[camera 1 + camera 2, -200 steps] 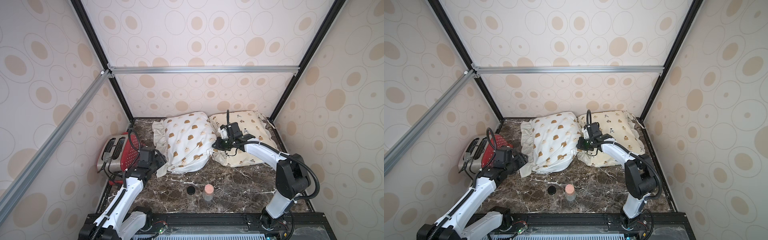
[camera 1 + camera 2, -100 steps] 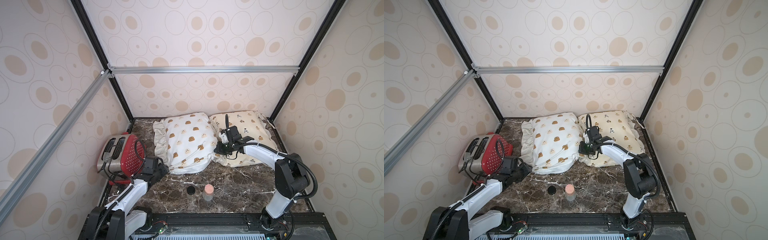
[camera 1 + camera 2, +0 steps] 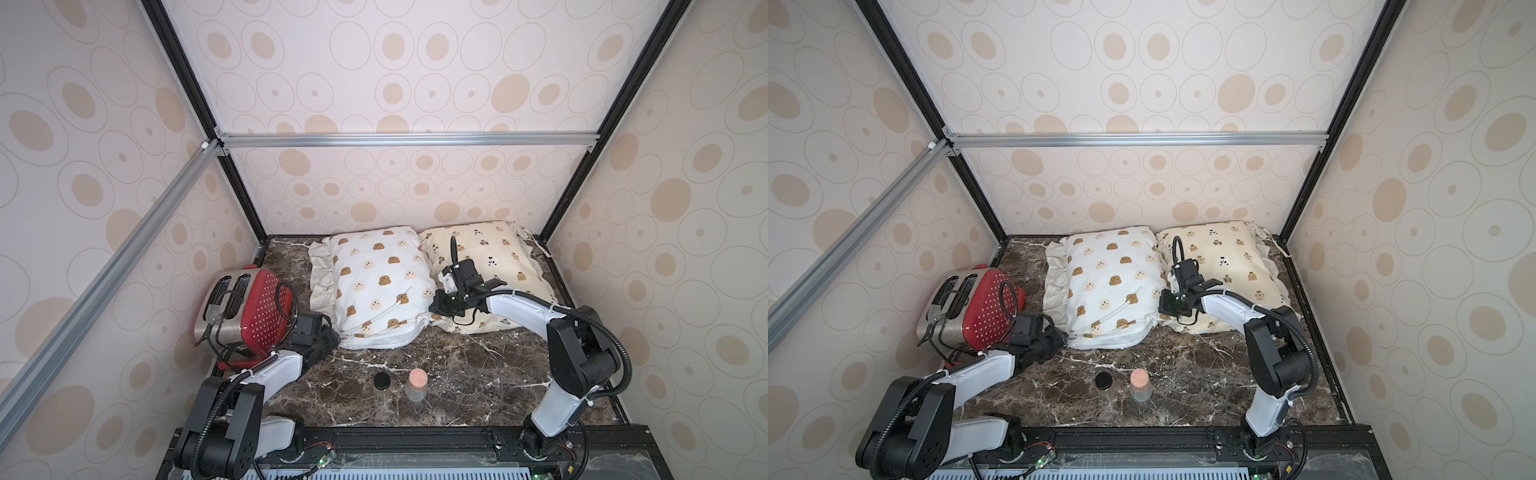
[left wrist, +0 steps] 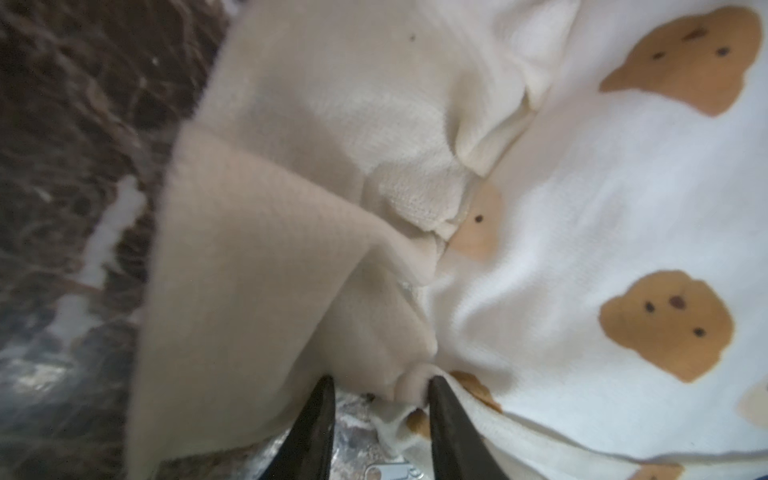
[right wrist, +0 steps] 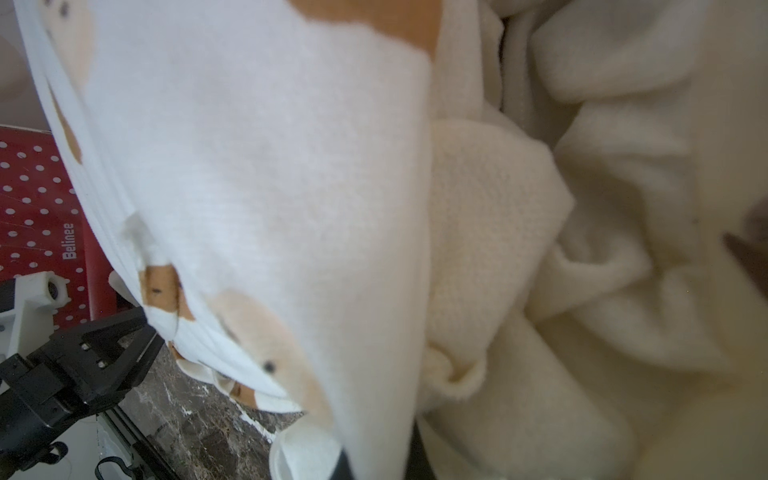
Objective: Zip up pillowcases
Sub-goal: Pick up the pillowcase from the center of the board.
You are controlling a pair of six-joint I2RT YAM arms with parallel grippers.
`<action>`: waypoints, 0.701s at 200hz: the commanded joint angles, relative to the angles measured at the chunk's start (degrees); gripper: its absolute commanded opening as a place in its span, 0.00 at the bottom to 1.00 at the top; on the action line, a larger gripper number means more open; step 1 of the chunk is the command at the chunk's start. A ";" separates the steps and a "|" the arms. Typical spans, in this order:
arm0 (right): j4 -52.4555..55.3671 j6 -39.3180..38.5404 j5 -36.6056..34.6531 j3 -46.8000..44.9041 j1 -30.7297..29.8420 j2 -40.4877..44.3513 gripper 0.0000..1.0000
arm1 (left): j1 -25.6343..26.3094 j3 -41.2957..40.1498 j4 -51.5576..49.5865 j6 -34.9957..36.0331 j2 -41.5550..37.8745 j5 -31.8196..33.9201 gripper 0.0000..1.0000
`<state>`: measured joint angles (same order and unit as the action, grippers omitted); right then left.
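The white pillowcase [image 3: 376, 286] is stuffed plump and printed with brown and cream blobs that have dot eyes; a beige ruffle [image 3: 321, 276] edges it on the left arm's side; raised folds in the cloth run across its near half. It rests at the back of the dark marble table [image 3: 457, 370] in both top views; its long axis runs from the back wall towards the front, and its seamed near end faces the arm bases.

Touching it on the right arm's side is the cream pillowcase [image 3: 498, 259], equally full, dotted with small bears and pandas and ruffled along its outer edge; its long axis also seems to run back to front, the near end angled a little towards the right wall.

The left gripper [image 4: 380, 386] is at the white pillowcase's near corner on the ruffle side; its two dark fingertips [image 4: 326, 388] stand a narrow gap apart with a bunch of ruffle between them; whether they pinch it I cannot tell. The right gripper [image 3: 439, 305] is at the opposite near corner, where the two cases meet; its jaws are closed, and in the right wrist view the white printed cloth runs down into them and hides nearly all of the fingers.

A red dotted toaster [image 3: 249, 309] stands just behind the left arm, its cord looped over it; a black-lidded jar [image 3: 382, 385] and a pink-stoppered jar [image 3: 417, 385] stand side by side near the front edge, well apart from the pillowcases.
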<state>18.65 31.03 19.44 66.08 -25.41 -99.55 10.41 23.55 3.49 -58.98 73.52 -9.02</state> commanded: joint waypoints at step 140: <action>1.43 1.14 0.80 -0.30 1.29 1.33 0.23 | 0.32 5.93 0.84 4.69 0.85 -3.57 0.00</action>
<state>17.98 32.38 20.69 65.76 -24.29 -99.96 10.46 26.46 5.21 -57.25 76.75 -11.03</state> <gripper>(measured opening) 0.171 0.050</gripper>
